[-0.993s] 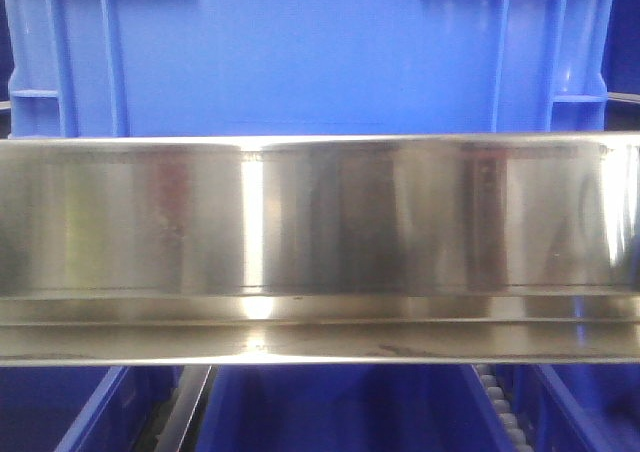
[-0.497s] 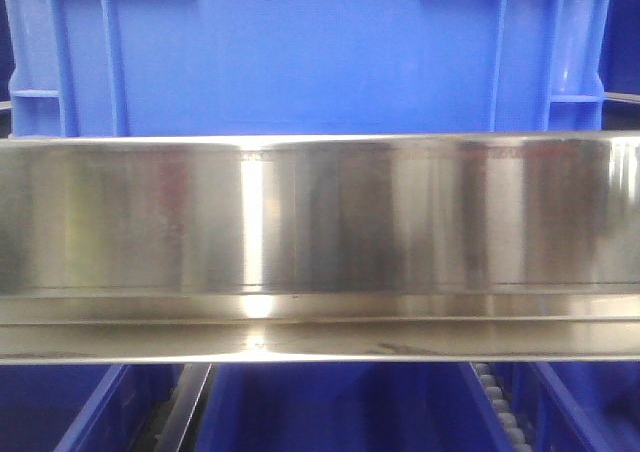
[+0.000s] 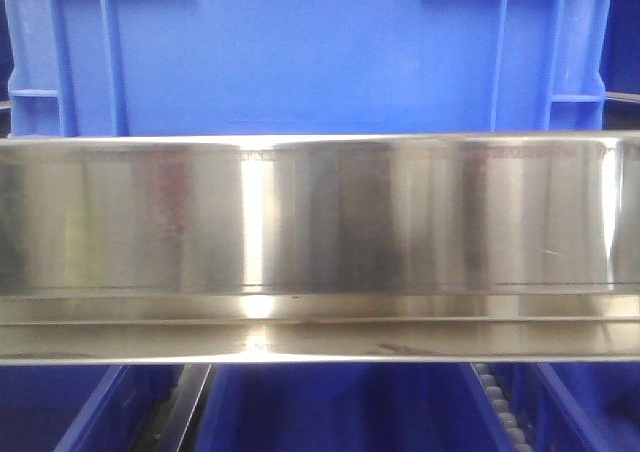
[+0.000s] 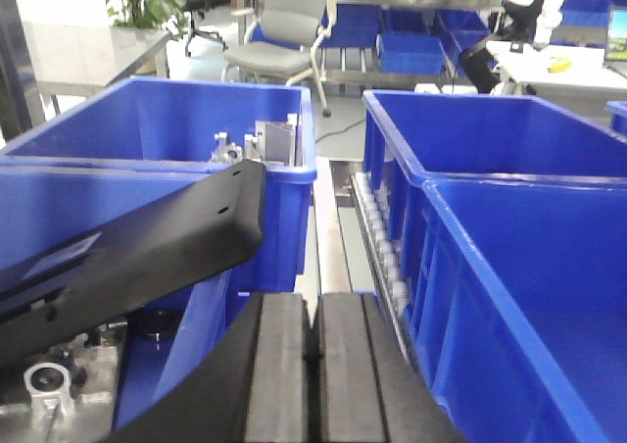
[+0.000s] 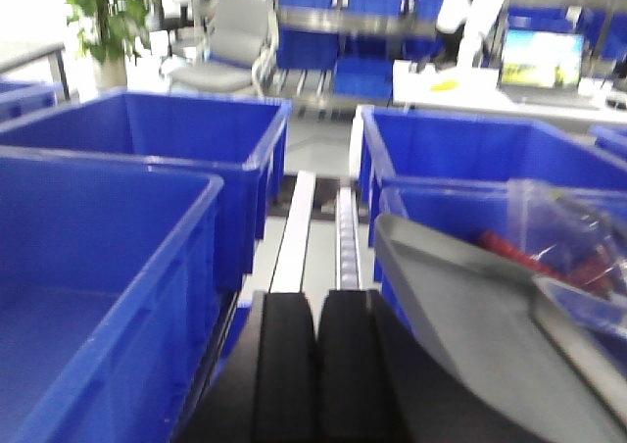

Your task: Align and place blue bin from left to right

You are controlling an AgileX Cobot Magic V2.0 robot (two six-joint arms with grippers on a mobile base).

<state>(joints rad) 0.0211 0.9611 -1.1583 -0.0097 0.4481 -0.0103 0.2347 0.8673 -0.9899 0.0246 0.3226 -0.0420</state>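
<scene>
Where it sits: the blue bin (image 3: 300, 52) is dead ahead in the front view. Its broad wall faces me square, on the level above the steel rail (image 3: 320, 232), and its top runs out of frame.
Long axis: I read it as running left to right across the view, parallel to the rail. Ribs show near both ends, so it looks roughly centred on me.
Neighbours: the lower bins (image 3: 330, 412) sit under the rail, and more blue bins flank both wrist views. I cannot tell which of those, if any, is the same bin.
Left side: the left fingers (image 4: 279, 365) are pressed together on nothing and point along the roller track (image 4: 377, 237). The left-hand bin (image 4: 284, 218) is just beside them on one side and the right-hand bin (image 4: 470, 257) on the other.
Right side: the right fingers (image 5: 284, 365) are also closed and empty, aimed down a similar gap. The near bin (image 5: 108, 267) is on their left and a grey tray (image 5: 460, 296) is close on their right.
Nearer arm: neither touches a bin wall. I judge both are about equally placed, one toward each end of the long wall.
What the move turns on: the bin lies crosswise to both sets of fingers. To shift it rightward I expect to need contact on its end walls or rim, not the face I see.
</scene>
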